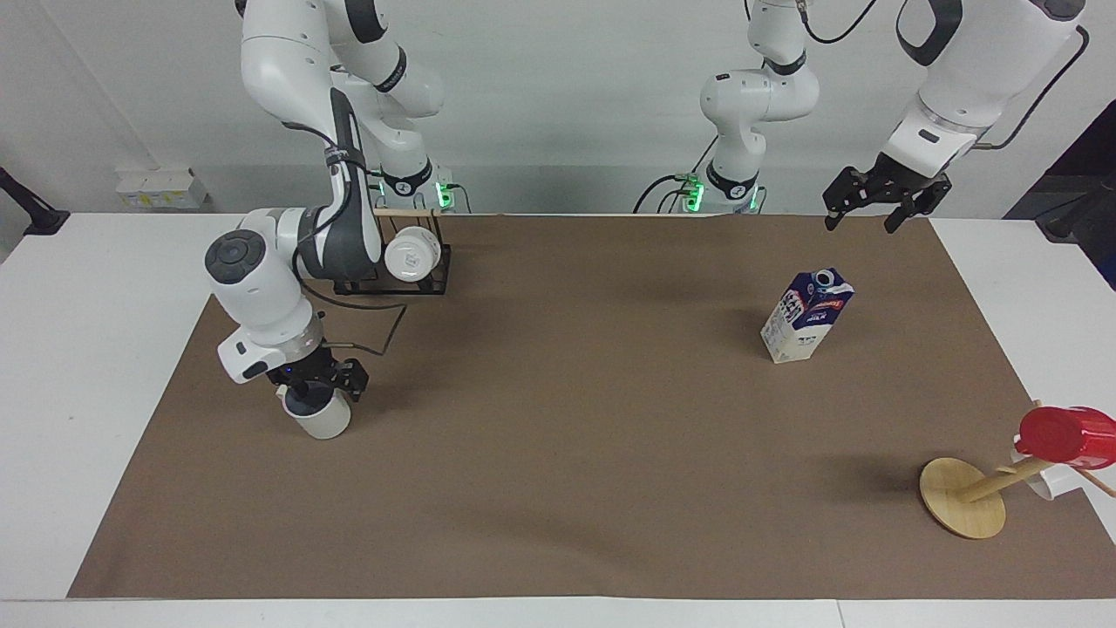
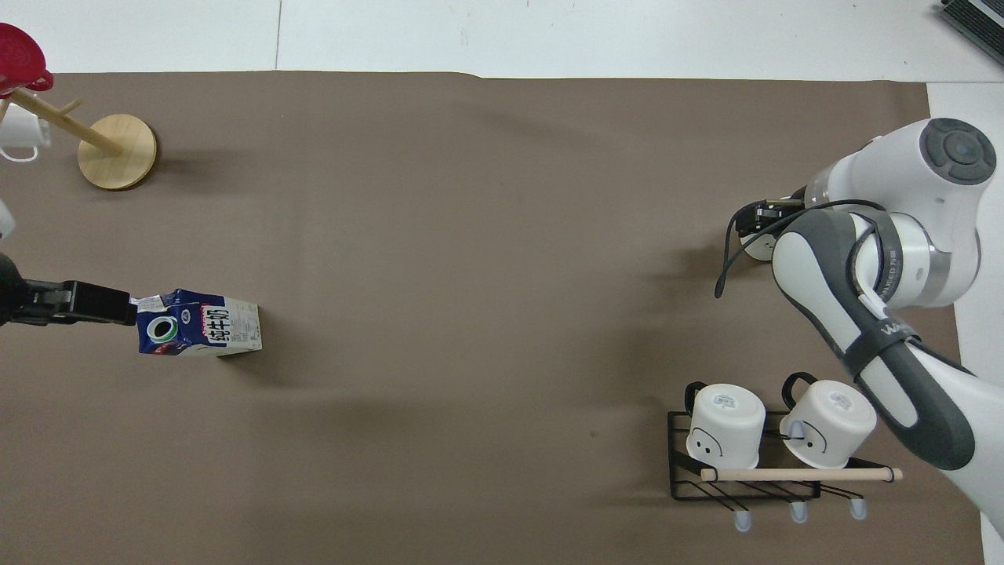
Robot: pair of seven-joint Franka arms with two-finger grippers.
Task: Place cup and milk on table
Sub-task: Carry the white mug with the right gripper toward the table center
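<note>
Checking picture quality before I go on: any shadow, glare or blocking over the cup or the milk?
Facing view: soft, even light, no glare; the right gripper covers the cup rim. Overhead view: the right arm hides nearly all of the cup; the milk shows clearly, casting a faint shadow on the mat.

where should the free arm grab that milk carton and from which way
Judging by its pose, grip the milk carton across its flat side panels, below the sloped gable top, coming down from above. It stands upright and alone on the brown mat, and the left hand, open, hangs over the mat's edge near it.
</note>
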